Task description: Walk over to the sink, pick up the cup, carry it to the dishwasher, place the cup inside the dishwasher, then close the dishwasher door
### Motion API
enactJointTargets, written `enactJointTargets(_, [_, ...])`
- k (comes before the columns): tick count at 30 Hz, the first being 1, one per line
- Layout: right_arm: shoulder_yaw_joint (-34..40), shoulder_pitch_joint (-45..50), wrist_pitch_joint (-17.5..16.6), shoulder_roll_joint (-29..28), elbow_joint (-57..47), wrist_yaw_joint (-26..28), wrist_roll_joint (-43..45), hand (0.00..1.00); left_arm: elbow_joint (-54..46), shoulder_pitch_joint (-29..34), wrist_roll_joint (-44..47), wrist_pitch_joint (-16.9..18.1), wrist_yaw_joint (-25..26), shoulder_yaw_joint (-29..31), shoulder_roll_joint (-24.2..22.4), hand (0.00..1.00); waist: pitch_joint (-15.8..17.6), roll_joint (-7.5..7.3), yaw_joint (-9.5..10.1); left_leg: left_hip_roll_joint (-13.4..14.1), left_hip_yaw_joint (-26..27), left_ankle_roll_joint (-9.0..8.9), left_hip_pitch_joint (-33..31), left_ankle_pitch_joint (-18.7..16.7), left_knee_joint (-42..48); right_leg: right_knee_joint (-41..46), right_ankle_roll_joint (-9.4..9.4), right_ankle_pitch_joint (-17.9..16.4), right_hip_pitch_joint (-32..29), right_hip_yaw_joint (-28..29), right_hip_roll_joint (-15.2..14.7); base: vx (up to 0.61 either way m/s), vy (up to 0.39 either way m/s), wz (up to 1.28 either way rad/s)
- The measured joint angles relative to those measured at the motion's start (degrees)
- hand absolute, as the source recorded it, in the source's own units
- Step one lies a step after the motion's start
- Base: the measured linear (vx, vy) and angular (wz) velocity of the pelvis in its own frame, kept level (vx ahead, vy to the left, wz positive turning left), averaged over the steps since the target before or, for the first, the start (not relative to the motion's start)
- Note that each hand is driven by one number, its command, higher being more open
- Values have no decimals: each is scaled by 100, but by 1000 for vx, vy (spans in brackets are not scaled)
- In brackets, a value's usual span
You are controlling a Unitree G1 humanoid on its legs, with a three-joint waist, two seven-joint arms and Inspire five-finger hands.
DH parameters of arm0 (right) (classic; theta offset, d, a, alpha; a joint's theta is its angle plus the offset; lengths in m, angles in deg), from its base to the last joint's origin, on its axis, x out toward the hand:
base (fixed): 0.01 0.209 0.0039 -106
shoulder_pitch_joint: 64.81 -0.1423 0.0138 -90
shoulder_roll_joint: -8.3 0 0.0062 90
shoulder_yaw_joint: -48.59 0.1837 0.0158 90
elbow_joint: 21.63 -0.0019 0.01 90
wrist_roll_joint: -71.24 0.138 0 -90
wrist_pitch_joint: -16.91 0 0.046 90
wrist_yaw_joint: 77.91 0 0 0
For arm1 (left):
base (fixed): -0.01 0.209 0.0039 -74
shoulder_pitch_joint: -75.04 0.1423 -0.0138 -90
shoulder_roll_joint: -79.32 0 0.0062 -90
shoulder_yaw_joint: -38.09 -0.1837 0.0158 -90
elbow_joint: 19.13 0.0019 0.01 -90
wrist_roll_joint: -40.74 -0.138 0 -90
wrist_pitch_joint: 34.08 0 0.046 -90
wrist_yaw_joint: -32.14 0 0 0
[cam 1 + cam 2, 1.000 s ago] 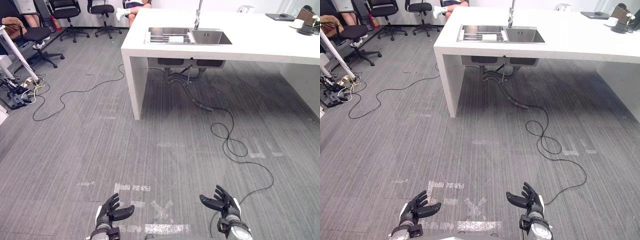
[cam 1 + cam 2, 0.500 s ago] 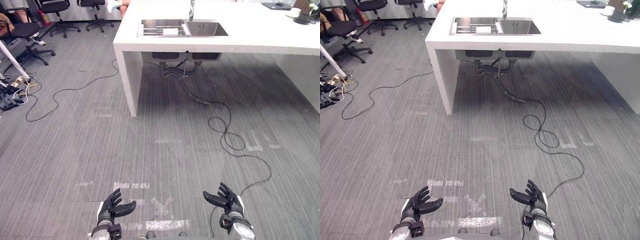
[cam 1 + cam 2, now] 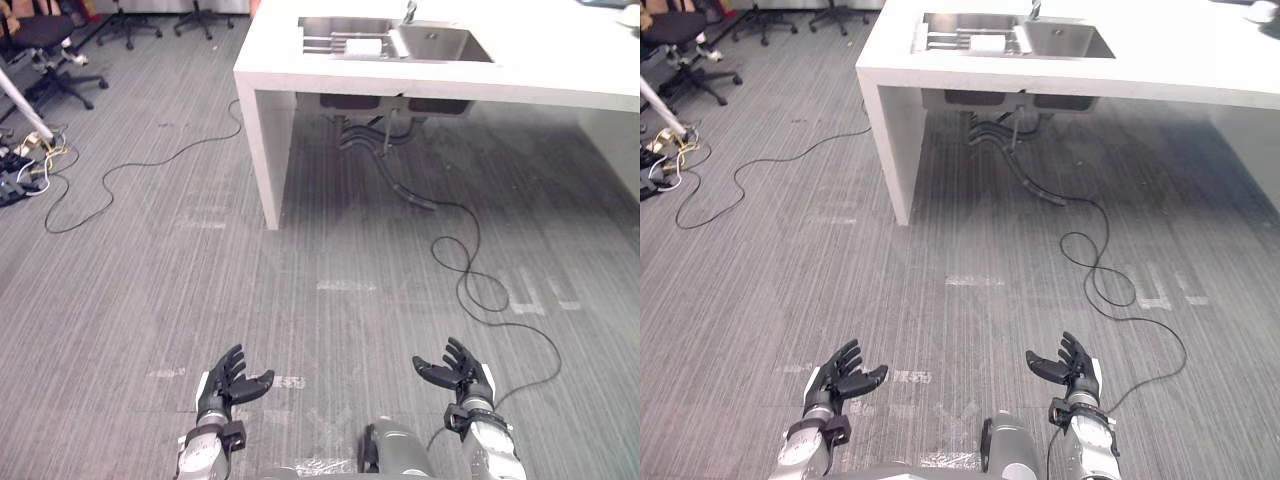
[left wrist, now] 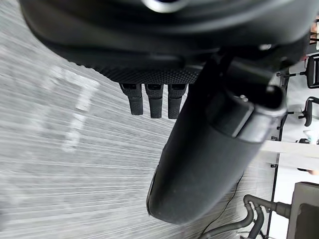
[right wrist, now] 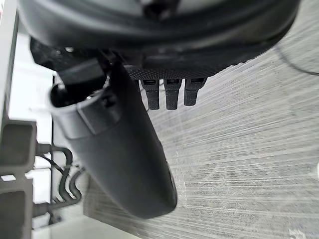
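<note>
Left hand point(image 3: 228, 380) and right hand point(image 3: 458, 370) hang spread and empty above grey floor point(image 3: 150, 290), sink point(image 3: 400, 40) well ahead.

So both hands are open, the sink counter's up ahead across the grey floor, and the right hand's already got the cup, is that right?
Not quite. The right hand holds nothing: the right wrist view shows its fingers straight and empty. The left hand is open too, and the sink counter lies ahead across the grey floor.
</note>
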Motion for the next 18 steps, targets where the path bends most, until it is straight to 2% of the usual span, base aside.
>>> enactJointTargets(1, [-4, 62, 8, 90, 59, 0, 0, 90, 121, -9, 1, 3, 12, 27, -87, 90, -31, 45, 21, 47, -53, -107, 191, -218, 78, 130, -165, 279, 18, -97, -14, 461, -129, 20])
enactJointTargets(2, [-3, 22, 20, 121, 122, -1, -5, 90, 161, -18, 2, -2, 28, 37, -126, 90, -54, 151, 14, 175, -38, -141, 192, -245, 182, 194, -237, 232, 31, -147, 79, 552, -162, 26])
enactJointTargets(3, [-11, -23, 40, 114, 137, -7, -4, 90, 197, -15, 1, 4, 17, 31, -157, 90, -74, 250, -60, 388, -31, -192, -3, -241, 846, 26, -286, -15, 319, -279, 211, 510, -164, 25])
enactJointTargets(4, [-39, -5, 42, 90, 100, -3, -4, 90, 197, -33, 2, 2, 17, 66, -228, 90, -20, 314, -79, 586, 13, -270, -332, -110, 1925, -222, -357, -82, 687, -375, 380, 510, -176, 25])
enactJointTargets(5, [-79, 31, 46, 69, 73, -5, -4, 90, 194, -30, 2, 2, 19, 99, -282, 90, -18, 317, -59, 687, 34, -280, -598, 143, 2638, -371, -386, -101, 899, -369, 466, 591, -199, 0])
enactJointTargets(6, [-204, 146, 44, -29, -140, -31, 4, 90, 128, 84, 6, -3, 9, 127, -395, 90, 10, 297, 16, 1010, 97, -325, -1144, 243, 4138, -690, -469, -154, 1451, -329, 609, 472, -143, -18])
enactJointTargets(7, [-229, 184, 43, -96, -275, -58, 7, 90, 35, 150, 17, -9, -1, 124, -451, 90, 36, 267, 47, 1200, 230, -311, -1428, 236, 4743, -858, -508, -181, 1771, -280, 656, 522, -139, -22])
enactJointTargets(9, [-244, 220, 34, -205, -488, -65, 10, 90, -118, 186, 48, -23, -23, 117, -561, 90, 104, 205, 136, 1396, 360, -290, -1839, 225, 5130, -1094, -527, -227, 2207, -153, 668, 328, -61, -29])
enactJointTargets(10, [-250, 253, 11, -276, -667, -68, 10, 90, -342, 229, 98, -24, -37, 19, -611, 90, 104, 197, 236, 1518, 442, -288, -2274, 224, 4971, -1294, -498, -256, 2458, -32, 664, 289, -2, -34])
enactJointTargets(12, [-265, 235, -10, -319, -699, -66, 11, 90, -532, 269, 97, -22, -72, -60, -611, 90, 117, 177, 305, 1526, 493, -263, -2592, 210, 4394, -1451, -458, -310, 2626, 47, 621, 270, 70, -23])
enactJointTargets(13, [-262, 259, -5, -341, -679, -76, 12, 90, -557, 275, 97, -23, -122, -102, -620, 90, 138, 151, 353, 1400, 589, -261, -2724, 209, 3566, -1534, -386, -386, 2814, 112, 529, 251, 133, -10])
enactJointTargets(15, [-241, 238, -11, -329, -569, -84, 14, 90, -541, 308, 97, -26, -147, -101, -650, 90, 143, 144, 366, 1124, 541, -290, -2718, 326, 2501, -1548, -259, -481, 2923, 191, 402, 315, 205, -13])
enactJointTargets(16, [-204, 121, -16, -291, -325, -84, 19, 90, -483, 310, 96, -26, -143, -94, -684, 90, 121, 182, 396, 903, 407, -307, -2649, 662, 1547, -1542, -137, -564, 2926, 288, 342, 362, 281, -50])
enactJointTargets(17, [-216, -62, 1, -264, 76, -84, 24, 90, -371, 310, 96, -29, -142, -94, -660, 90, 94, 233, 474, 762, 324, -63, -2500, 1398, 1226, -1509, -16, -655, 2939, 510, 300, 312, 252, -55])
enactJointTargets(18, [-232, -137, 17, -310, 251, -87, 32, 90, -294, 284, 96, -30, -142, -96, -638, 90, 109, 132, 484, 701, 426, -10, -2447, 1372, 1224, -1493, 43, -718, 2973, 562, 202, 336, 239, -48])
